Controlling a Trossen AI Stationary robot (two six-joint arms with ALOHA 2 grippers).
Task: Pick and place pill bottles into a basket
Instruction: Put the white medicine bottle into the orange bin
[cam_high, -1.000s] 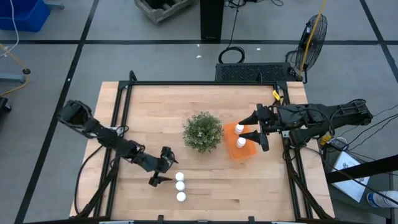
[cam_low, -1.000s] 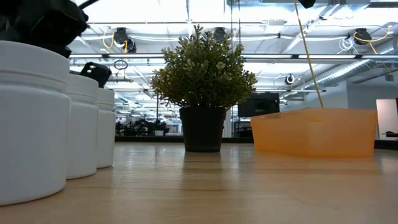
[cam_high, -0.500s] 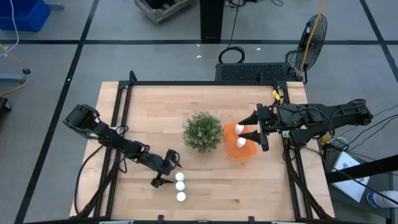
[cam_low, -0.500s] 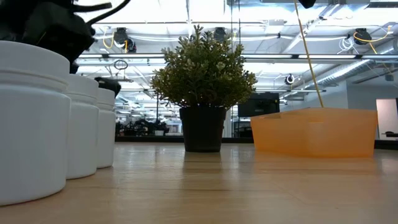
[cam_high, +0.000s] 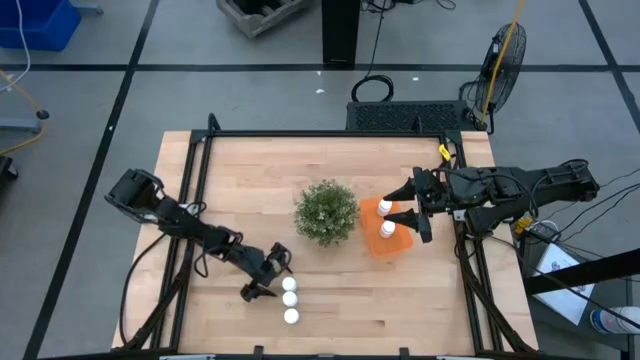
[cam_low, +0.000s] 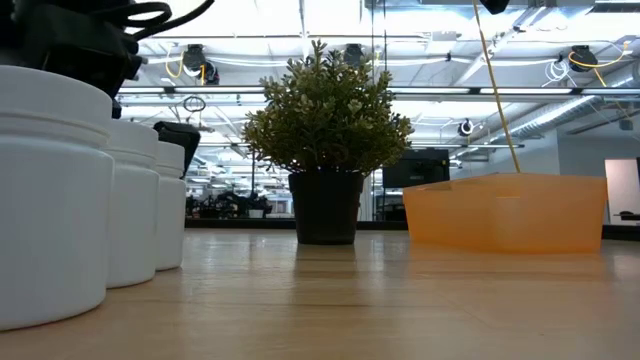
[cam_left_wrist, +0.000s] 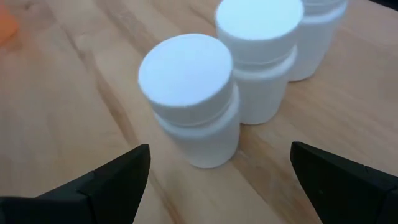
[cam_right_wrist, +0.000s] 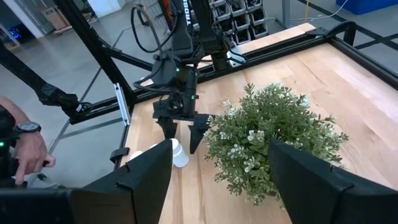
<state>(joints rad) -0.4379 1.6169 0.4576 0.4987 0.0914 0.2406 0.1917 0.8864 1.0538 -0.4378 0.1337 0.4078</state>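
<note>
Three white pill bottles stand on their bases in a short row near the table's front edge (cam_high: 290, 299). In the left wrist view they are the nearest (cam_left_wrist: 189, 93), the middle (cam_left_wrist: 261, 50) and the last (cam_left_wrist: 314, 31). My left gripper (cam_high: 264, 277) is low over the table just left of the row. It is open, and the nearest bottle stands ahead of its fingertips, untouched. Two more bottles (cam_high: 385, 207) (cam_high: 387, 229) stand in the orange basket (cam_high: 397, 245). My right gripper (cam_high: 413, 210) hangs open above the basket, holding nothing.
A bushy green plant in a dark pot (cam_high: 326, 212) stands mid-table between the bottle row and the basket (cam_low: 505, 212). A black frame rail (cam_high: 200, 180) borders the table's left side. A person's hand (cam_right_wrist: 25, 149) shows beyond the table's edge.
My left gripper has sunk toward the table and edged right toward the bottle row, rolling about its own axis as it went. It has stayed open. In the low view one of its fingers has come down behind the far bottle. The bottles have not moved.
</note>
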